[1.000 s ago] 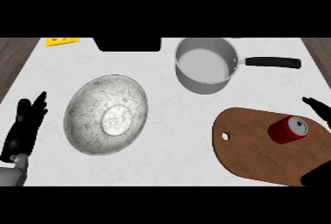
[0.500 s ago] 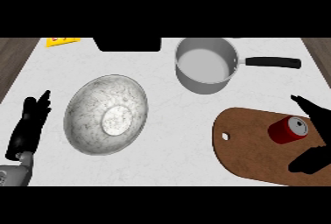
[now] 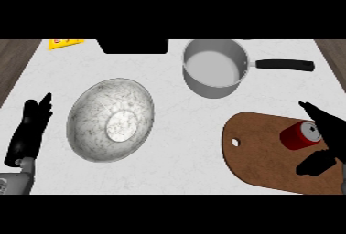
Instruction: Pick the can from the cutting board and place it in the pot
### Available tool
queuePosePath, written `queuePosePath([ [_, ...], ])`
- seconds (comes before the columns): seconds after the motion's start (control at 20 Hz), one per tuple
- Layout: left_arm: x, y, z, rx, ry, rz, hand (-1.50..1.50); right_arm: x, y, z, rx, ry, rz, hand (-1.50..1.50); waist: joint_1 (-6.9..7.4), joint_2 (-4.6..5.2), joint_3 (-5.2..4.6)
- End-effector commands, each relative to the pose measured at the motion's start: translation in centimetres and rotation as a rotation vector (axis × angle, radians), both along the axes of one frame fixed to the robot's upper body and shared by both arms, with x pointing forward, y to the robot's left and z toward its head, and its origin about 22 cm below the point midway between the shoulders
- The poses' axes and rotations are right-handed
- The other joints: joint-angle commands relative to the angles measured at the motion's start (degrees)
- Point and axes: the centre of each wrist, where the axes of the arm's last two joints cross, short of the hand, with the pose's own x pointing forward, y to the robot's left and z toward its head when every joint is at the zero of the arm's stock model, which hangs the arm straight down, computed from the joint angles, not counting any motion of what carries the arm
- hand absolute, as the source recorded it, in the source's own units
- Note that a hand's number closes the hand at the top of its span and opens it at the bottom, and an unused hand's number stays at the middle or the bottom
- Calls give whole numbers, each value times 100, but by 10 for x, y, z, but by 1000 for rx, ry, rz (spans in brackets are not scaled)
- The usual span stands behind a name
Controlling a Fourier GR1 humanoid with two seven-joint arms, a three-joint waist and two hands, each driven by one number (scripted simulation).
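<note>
A red can (image 3: 298,135) stands upright on the brown cutting board (image 3: 263,155) at the lower right. My right hand (image 3: 332,137) comes in from the right edge, open, its fingers beyond the can and its thumb (image 3: 315,163) on the near side, the can between them. Whether it touches the can I cannot tell. The grey pot (image 3: 213,67) with a black handle (image 3: 283,65) stands at the back, right of centre, with nothing inside. My left hand (image 3: 28,132) rests open at the left edge.
A large metal bowl (image 3: 111,119) sits left of centre. A black object (image 3: 133,46) lies at the counter's back edge, and a yellow item (image 3: 64,43) at the back left corner. Wooden floor shows past both side edges.
My right hand has moved left over the cutting board and now brackets the can between fingers and thumb. The left hand has shifted slightly. The can has stayed put.
</note>
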Motion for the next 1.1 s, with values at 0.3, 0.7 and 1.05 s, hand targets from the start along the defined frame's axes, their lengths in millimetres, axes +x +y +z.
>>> queuePosePath([
  [0.3, -6, 3, 10, -5, 1, 4, 0, 9, 5, -26, -1, 63, -10, -150, 0, -2, -1],
  [0.7, -1, -6, 19, -2, 11, -4, 0, 21, -16, -44, 44, 91, -39, -150, 3, -2, 0],
  [1.05, 10, 6, -20, -17, 4, -9, 0, 31, -12, -53, 42, 82, -34, -150, -12, 2, -2],
])
